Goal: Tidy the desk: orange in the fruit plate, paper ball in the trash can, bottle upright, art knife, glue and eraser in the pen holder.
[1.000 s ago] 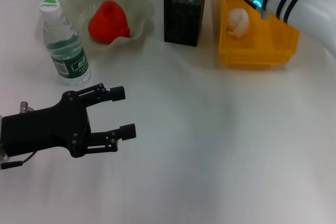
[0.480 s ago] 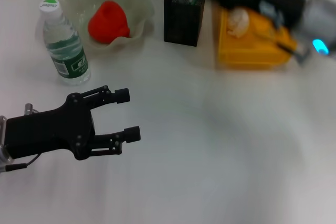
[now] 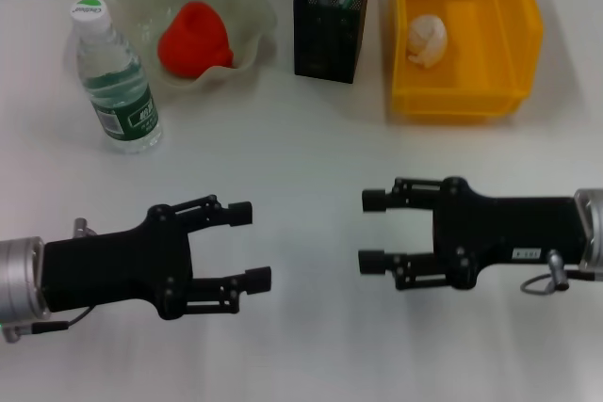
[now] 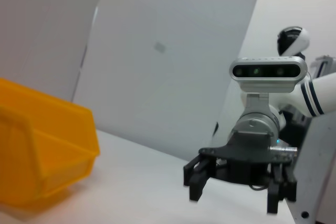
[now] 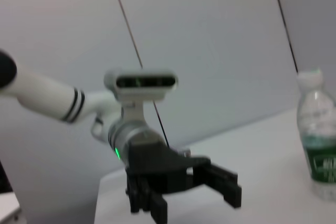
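Non-task items I can log from here:
- Counter [image 3: 311, 157]: white, plain surface.
- Wall [image 4: 173, 51]: pale panels behind the counter, with a dark vertical seam, seen in both wrist views.
- Grey strip along the counter's far edge in the head view.

A lab or test room: a plain white bench [image 3: 311, 138] carries staged desk props, and bare pale wall panels [image 4: 173, 51] with seams stand behind both robot arms.
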Controlling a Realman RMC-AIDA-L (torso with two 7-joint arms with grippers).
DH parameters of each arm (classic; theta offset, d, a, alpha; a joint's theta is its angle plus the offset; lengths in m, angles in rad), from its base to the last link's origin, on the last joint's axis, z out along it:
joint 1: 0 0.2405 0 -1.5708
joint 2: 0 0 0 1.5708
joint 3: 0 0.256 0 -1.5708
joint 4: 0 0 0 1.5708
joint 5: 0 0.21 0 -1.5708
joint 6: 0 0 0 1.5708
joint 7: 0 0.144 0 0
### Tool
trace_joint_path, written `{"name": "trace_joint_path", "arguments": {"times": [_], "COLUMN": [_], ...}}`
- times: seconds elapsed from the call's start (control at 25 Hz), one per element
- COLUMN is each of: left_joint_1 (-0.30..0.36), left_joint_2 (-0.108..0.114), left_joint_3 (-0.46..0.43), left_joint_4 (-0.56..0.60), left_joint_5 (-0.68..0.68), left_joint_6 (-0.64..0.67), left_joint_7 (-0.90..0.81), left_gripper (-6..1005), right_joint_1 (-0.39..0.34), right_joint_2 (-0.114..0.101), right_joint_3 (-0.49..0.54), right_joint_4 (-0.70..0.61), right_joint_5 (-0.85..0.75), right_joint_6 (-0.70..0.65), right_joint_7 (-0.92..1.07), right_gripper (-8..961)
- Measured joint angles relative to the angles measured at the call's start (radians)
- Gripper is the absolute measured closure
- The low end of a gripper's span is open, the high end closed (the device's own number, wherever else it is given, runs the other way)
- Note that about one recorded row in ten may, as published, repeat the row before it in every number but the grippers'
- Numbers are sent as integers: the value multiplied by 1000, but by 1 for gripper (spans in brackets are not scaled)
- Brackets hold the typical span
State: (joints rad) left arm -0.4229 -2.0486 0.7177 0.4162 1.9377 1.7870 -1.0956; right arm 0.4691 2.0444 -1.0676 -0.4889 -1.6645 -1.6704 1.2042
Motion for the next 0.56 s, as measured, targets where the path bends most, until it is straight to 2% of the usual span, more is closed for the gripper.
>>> {"name": "trace_joint_path", "arguments": {"times": [0.16, 0.56], "left_joint_1": [-9, -10], "left_joint_2": [-9, -4], "left_joint_3": [13, 16], "left_joint_4": [-1, 7], "left_joint_5": [19, 23], "left_joint_6": [-2, 11], "left_joint_7": [5, 3], "left_gripper": [139, 139], "right_joint_1": [-2, 2], "right_joint_2": [4, 3], "right_joint_3": [-8, -7], "right_joint_4": [13, 21], "right_joint_5": [-26, -29], "right_joint_6": [12, 16], "right_joint_7": [-34, -53], "right_gripper": [187, 187]}}
